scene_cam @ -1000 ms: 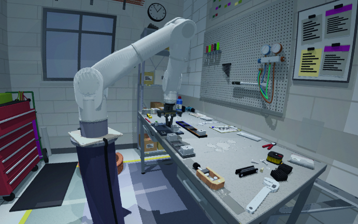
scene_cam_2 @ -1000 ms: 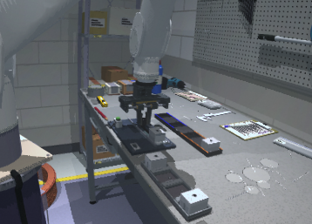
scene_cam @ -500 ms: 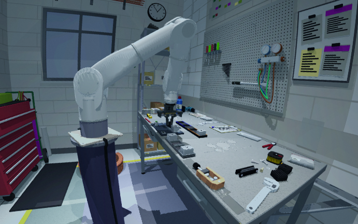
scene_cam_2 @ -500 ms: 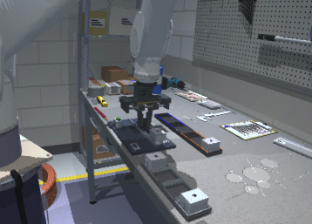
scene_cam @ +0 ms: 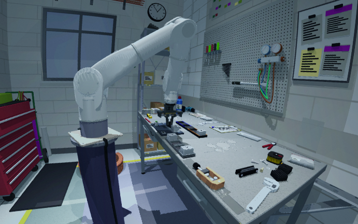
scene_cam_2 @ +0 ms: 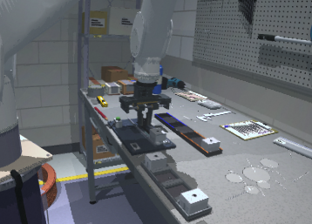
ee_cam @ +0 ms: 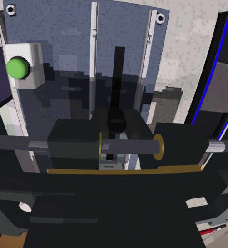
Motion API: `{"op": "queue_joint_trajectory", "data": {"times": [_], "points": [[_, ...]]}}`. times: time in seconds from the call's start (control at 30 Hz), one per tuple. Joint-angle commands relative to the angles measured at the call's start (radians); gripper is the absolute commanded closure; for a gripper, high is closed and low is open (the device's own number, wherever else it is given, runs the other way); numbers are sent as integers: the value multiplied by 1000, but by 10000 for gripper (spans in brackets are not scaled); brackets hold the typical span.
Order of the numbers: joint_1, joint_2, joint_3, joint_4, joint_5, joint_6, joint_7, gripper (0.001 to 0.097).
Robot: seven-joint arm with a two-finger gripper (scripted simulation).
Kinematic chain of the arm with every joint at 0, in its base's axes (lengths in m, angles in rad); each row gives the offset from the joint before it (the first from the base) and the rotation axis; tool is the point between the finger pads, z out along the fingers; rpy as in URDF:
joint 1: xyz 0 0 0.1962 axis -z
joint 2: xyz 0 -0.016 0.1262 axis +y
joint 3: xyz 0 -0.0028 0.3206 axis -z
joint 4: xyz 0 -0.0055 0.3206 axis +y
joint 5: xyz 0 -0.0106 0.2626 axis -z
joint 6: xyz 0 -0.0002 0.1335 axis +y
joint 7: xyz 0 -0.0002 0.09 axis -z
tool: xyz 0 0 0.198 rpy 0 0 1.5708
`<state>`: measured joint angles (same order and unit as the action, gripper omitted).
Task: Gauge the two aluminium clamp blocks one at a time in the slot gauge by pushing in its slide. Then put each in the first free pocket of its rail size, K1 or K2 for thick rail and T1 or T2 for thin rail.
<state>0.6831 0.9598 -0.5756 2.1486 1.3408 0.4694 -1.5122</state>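
The slide knob (ee_cam: 116,123) of the slot gauge (scene_cam_2: 140,137) stands at the near end of its black slot, and my gripper (scene_cam_2: 144,124) is closed on it, low over the dark gauge plate. An aluminium clamp block (scene_cam_2: 157,135) rests on the gauge's right side, just beside my fingers. The near tray (scene_cam_2: 173,184) holds one block (scene_cam_2: 155,161) at its far end and another (scene_cam_2: 194,200) at its near end. The blue-edged tray (scene_cam_2: 187,132) carries one block (scene_cam_2: 211,144) at its near end. A green button (ee_cam: 16,68) sits at the gauge's left edge.
A wooden box (scene_cam: 210,178) lies near the bench's front edge. Cartons (scene_cam_2: 114,74) stand at the bench's far end behind the gauge. A caliper (scene_cam_2: 213,115), a parts mat (scene_cam_2: 248,129) and washers (scene_cam_2: 255,174) lie to the right, and a pegboard (scene_cam: 244,53) backs the bench.
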Motion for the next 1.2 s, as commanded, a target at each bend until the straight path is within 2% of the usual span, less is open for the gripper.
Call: {"op": "queue_joint_trajectory", "data": {"times": [0.0,0.37,0.97,1.07,1.17], "points": [[1,-1,3,1,0,3,0,716],[1,-1,3,1,0,3,0,506],[2,-2,2,1,-3,4,2,506],[8,-12,-8,0,-27,11,24,506],[21,-34,-31,-2,-79,30,71,506]]}}
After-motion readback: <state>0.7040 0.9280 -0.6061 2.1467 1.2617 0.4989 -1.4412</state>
